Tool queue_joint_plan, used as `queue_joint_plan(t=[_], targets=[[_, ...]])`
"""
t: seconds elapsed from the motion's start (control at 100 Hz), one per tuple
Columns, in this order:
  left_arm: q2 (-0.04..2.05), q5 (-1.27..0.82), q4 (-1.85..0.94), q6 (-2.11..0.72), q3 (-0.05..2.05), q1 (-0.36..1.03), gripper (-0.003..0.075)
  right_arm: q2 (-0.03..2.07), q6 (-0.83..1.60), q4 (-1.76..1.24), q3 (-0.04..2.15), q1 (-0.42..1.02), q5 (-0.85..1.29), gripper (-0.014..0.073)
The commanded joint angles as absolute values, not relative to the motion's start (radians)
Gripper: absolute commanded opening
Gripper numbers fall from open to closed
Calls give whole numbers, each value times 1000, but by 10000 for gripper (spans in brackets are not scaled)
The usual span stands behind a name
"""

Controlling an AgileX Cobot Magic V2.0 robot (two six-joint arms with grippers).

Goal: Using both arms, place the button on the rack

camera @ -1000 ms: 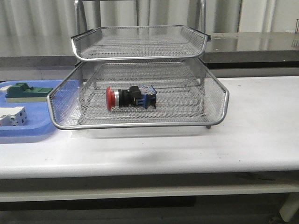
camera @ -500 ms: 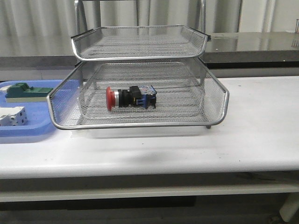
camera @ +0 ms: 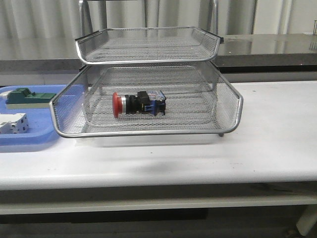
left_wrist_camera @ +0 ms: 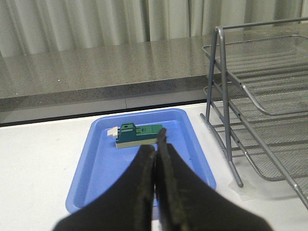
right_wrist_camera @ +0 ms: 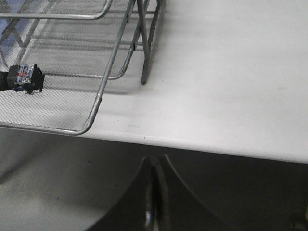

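Lying sideways in the rack's (camera: pixel 233 116) lower tray, the button (camera: pixel 138 103); both tools (left_wrist_camera: pixel 155 150) (right_wrist_camera: pixel 153 166) pressed together, empty.

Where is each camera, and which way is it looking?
Front view: sits at the robot, faces forward over the table at the rack with the button lying in a lower tier; no arms show.
Left wrist view: on the left arm, looks at the blue tray beside the rack; shut left end effector shows.
Right wrist view: on the right arm off the table's front edge, looks at the rack's right corner; shut right end effector shows.
Shared: front and right wrist views both show the button.
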State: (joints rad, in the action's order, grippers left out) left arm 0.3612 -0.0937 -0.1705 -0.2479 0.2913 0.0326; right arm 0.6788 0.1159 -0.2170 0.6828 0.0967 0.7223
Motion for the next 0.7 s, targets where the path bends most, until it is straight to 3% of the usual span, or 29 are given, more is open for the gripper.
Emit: queue_joint_plan(t=[0.0,0.32,0.69], targets=[[366,-14,-182,-239,320,30,4,746,139,-279,718,101,649,-68],[366,-14,-182,-239,320,30,4,974,330,-541,718,137,605,-67],[366,-14,-182,-239,320,30,4,1212,344,-567,718,425,394,-67]])
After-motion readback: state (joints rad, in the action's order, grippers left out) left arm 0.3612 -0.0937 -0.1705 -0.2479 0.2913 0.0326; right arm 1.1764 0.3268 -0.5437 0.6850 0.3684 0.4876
